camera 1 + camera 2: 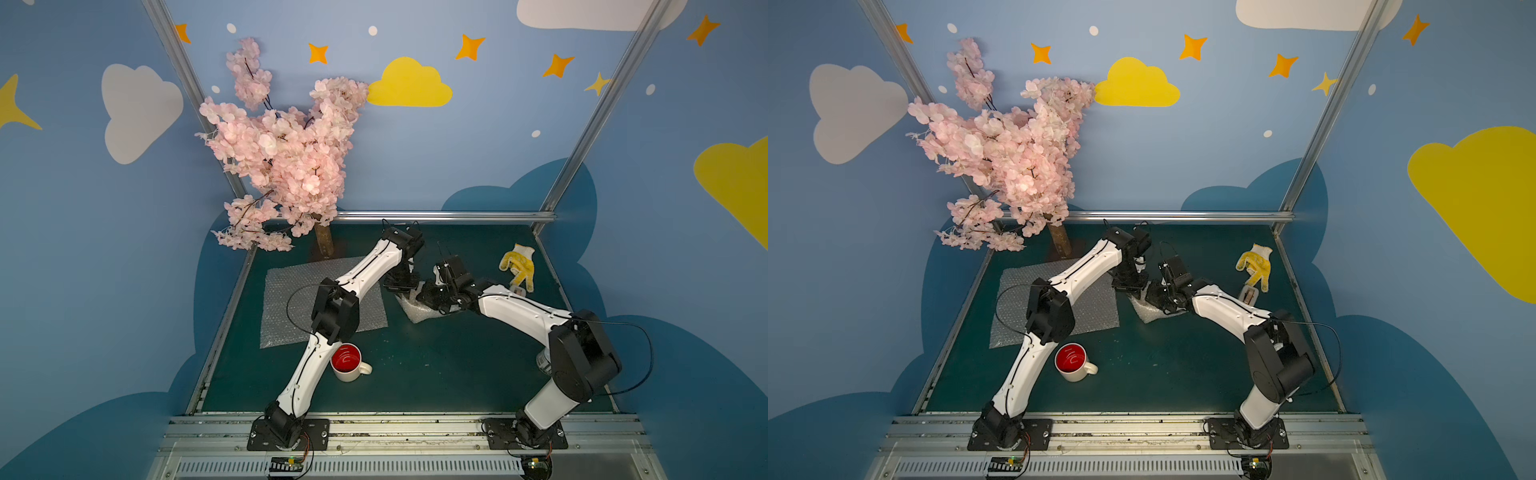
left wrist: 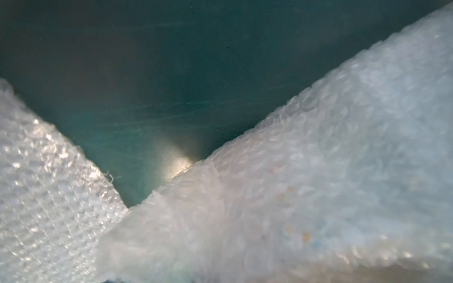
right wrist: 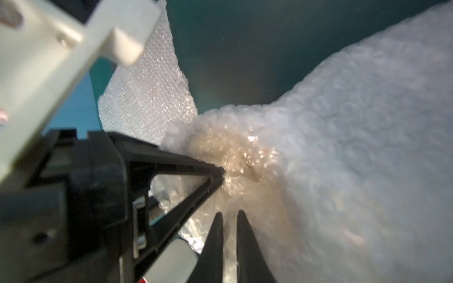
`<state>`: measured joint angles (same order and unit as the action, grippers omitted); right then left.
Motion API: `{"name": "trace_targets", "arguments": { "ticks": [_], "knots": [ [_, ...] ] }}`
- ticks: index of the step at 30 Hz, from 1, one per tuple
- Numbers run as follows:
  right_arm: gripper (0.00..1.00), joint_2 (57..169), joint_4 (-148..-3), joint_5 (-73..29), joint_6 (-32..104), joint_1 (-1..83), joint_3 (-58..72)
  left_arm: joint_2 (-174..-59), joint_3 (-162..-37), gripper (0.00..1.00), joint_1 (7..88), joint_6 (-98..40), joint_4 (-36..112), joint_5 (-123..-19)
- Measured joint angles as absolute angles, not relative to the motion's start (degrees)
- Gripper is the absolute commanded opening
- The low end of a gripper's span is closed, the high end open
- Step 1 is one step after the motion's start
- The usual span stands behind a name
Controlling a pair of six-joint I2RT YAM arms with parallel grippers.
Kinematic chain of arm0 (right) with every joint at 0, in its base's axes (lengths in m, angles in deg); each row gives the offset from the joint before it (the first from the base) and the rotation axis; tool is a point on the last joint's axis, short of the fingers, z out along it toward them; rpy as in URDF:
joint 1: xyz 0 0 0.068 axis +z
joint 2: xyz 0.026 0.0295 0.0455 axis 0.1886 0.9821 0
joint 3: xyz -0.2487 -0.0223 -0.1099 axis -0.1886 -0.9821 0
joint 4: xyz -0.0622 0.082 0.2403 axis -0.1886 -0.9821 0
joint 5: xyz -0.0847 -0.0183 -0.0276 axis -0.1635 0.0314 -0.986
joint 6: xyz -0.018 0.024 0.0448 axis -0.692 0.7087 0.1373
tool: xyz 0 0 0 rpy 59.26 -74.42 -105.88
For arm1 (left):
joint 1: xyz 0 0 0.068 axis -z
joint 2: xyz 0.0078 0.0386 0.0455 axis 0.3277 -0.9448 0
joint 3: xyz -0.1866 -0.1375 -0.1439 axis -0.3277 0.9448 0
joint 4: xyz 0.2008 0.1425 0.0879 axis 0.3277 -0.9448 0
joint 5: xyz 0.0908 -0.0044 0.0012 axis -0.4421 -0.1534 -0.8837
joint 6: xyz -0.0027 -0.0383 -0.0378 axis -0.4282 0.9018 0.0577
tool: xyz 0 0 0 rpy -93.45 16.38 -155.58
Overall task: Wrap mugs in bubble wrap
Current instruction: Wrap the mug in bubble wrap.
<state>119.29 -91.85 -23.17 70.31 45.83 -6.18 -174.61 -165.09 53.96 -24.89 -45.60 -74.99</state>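
Right tool (image 3: 230, 215): two slim black tapered fingers (image 3: 215, 242), almost together, a thin fold of film nipped between the tips; it meets the crumpled bundle from the right arm's side.
Left tool (image 3: 221, 171): black, triangular-framed fingers drawn to a point, closed on a pucker of the same bundle; in both top views it hangs over the bundle's far edge, directly opposite the right tool and just beside it.
Wrapped bundle (image 1: 417, 309): lumpy, translucent whitish bubble film, bulging and rounded, a tan shape showing dimly through it; pinched between both tools on the counter. Whether a mug is inside cannot be told for sure.
Flat sheet (image 1: 291, 291): one roughly square piece of clear bubbled film, fine dimpled texture, lying flat to the left tool's outer side under the left forearm.
Bubble wrap count: two pieces, one bundled, one flat.
Mug (image 1: 348, 362): one in plain view, cream ceramic, glossy red inside, loop handle, upright, well nearer the arm bases than the tools, beside the left arm's lower link.
Counter (image 1: 436, 374): dark green, matte, faintly scratched.
Arms: two, white shells with black joints; both elbows raised, forearms angled inward and down so the wrists converge.
Glove (image 1: 518, 266): one, yellow and white knit, beyond the right tool.
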Motion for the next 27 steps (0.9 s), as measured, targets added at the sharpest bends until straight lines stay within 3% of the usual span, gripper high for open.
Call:
{"name": "trace_targets", "arguments": {
  "ticks": [7, 22, 23, 27],
  "knots": [
    [0.00, 119.29, -93.94, -21.40, 68.49, 45.72, -5.63, -174.33, -164.22, 0.03, 53.09, -30.23, -46.62, -73.49],
    [0.00, 119.66, -101.27, -17.82, 66.41, 47.47, -3.01, -168.58, -156.04, 0.05, 55.49, -33.64, -48.42, -74.82],
    [0.00, 119.90, -101.42, -17.86, 66.41, 47.47, -3.01, -168.60, -156.15, 0.07, 55.71, -33.85, -48.46, -75.19],
    [0.00, 121.38, -101.72, -18.89, 66.02, 47.51, -2.99, -168.84, -156.41, 0.32, 56.06, -35.23, -48.42, -75.58]
  ]
}}
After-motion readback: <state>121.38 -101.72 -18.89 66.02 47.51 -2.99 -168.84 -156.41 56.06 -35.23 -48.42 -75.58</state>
